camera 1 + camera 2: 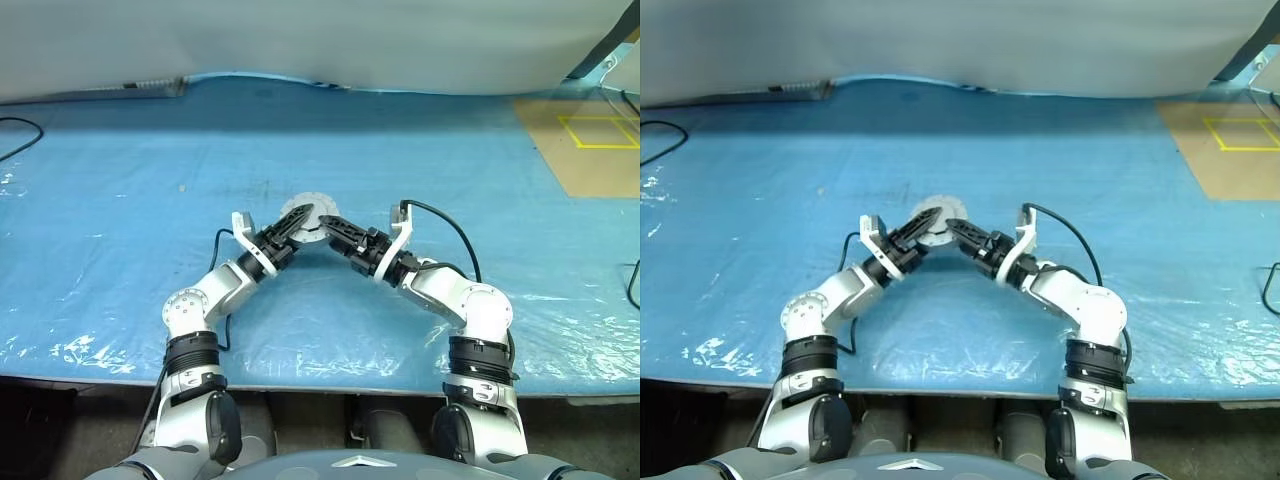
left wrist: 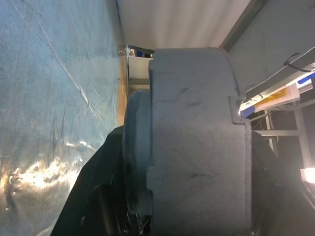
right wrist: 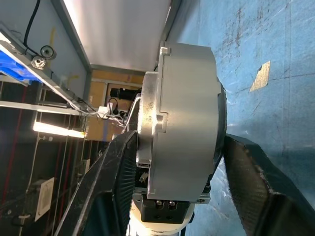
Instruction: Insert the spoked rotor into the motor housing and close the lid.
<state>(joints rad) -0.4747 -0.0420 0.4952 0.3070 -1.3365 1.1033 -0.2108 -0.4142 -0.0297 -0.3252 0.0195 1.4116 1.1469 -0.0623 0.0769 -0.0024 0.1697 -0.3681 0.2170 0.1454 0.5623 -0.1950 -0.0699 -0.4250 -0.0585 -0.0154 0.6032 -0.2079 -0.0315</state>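
Observation:
The motor housing (image 1: 303, 212) is a round silver cylinder in the middle of the blue table. The finned lid lies flat on top of it, facing up. My left gripper (image 1: 298, 222) reaches in from the left and is shut on the housing. In the left wrist view the housing's grey side (image 2: 197, 137) sits tight between the dark fingers (image 2: 93, 196). My right gripper (image 1: 325, 226) comes in from the right. Its fingers (image 3: 115, 172) straddle the housing (image 3: 187, 113), with a thin gap on one side. The spoked rotor is hidden.
A blue plastic sheet (image 1: 120, 220) covers the table. A tan board (image 1: 590, 140) with a yellow tape square lies at the back right. A black cable (image 1: 15, 130) curls at the far left. The table's front edge (image 1: 320, 385) runs close below my arms.

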